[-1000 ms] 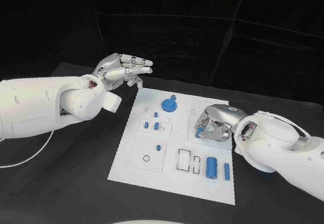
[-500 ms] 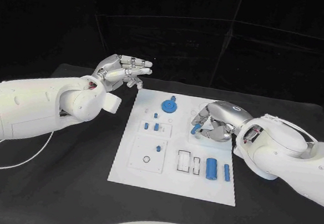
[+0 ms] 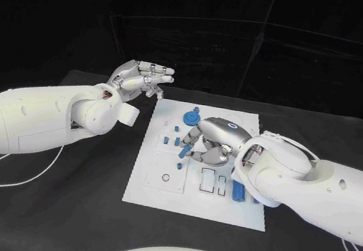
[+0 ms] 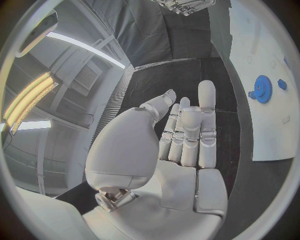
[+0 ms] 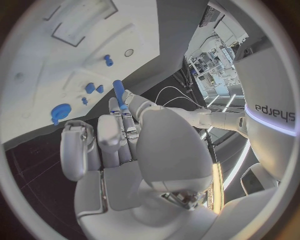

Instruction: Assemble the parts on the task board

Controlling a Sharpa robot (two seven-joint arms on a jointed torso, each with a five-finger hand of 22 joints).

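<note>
Peg [image 3: 184, 151], pinched upright by right hand [image 3: 208, 143]; left hand [image 3: 138, 81] open, holding nothing.

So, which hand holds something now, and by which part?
The right hand pinches a blue peg by its upper end. The left hand holds nothing.

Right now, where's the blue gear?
In the head view the blue gear sits at the far end of the task board, just beyond the right hand and across from the raised left hand.
</note>
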